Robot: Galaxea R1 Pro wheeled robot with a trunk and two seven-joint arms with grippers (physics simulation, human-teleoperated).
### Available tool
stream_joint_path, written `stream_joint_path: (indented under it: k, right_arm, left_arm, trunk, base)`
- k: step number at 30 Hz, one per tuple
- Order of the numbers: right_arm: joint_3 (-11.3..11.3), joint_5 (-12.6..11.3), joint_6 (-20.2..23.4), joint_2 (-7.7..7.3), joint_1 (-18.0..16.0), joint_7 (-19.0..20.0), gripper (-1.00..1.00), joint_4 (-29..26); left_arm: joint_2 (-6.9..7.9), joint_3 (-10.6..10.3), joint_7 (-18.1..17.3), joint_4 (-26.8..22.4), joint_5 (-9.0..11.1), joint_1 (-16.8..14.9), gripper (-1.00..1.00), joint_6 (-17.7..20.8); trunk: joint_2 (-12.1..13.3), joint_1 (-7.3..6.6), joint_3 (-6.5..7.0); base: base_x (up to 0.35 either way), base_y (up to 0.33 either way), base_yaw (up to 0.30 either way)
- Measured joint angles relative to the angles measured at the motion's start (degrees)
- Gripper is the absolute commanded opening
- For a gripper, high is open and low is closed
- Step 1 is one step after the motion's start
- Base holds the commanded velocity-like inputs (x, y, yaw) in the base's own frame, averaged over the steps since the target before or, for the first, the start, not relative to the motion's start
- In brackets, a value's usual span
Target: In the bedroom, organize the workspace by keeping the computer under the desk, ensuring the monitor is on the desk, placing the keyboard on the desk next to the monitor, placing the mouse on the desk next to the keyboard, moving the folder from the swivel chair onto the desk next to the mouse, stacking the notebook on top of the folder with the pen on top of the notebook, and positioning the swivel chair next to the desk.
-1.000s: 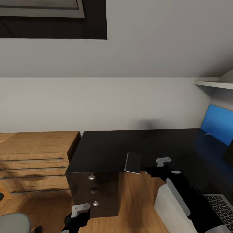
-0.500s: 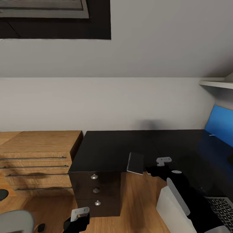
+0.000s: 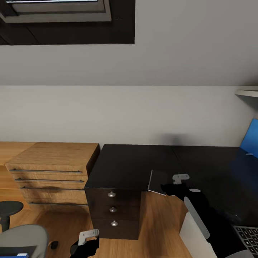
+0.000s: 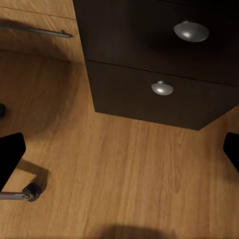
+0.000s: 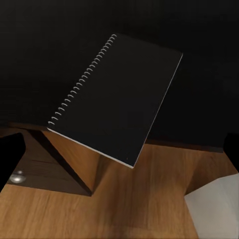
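Bedroom corner, black desk [image 3: 136, 161] by wooden dresser [image 3: 53, 168]. One notebook [image 5: 117, 97] overhanging desk front edge, just ahead of right gripper [image 5: 119, 149], jaws apart, empty. Risk: nudge tips notebook onto floor. Left gripper [image 4: 119, 154] apart, low over floor. Three drawer knobs, one swivel chair [image 3: 21, 238], one keyboard [image 3: 249, 236].

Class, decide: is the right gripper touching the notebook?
Apart. In the right wrist view the notebook lies on the desk, while the right gripper fingers sit at the frame edges, open.
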Motion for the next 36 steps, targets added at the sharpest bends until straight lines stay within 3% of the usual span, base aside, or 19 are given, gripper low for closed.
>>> stream_joint_path:
  k: [14,31,36]
  right_arm:
    - [0.11,-0.02,-0.08,0.25,-0.01,0.03,1.0,0.01]
    - [0.22,0.01,-0.1,0.32,-0.02,-0.02,1.0,0.09]
    - [0.26,0.2,-0.13,1.46,-0.02,-0.07,1.0,0.24]
  left_arm:
    - [-0.07,0.0,0.01,-0.01,0.06,0.01,1.0,-0.09]
    - [-0.06,0.01,0.01,-0.08,0.07,0.02,1.0,-0.09]
    - [-0.06,0.01,0.01,-0.1,0.08,0.02,1.0,-0.09]
  trunk:
    - [0.0,0.0,0.0]
    - [0.0,0.0,0.0]
    - [0.0,0.0,0.0]
  base:
    - [0.0,0.0,0.02]
    - [0.0,0.0,0.252]
    - [0.0,0.0,0.275]
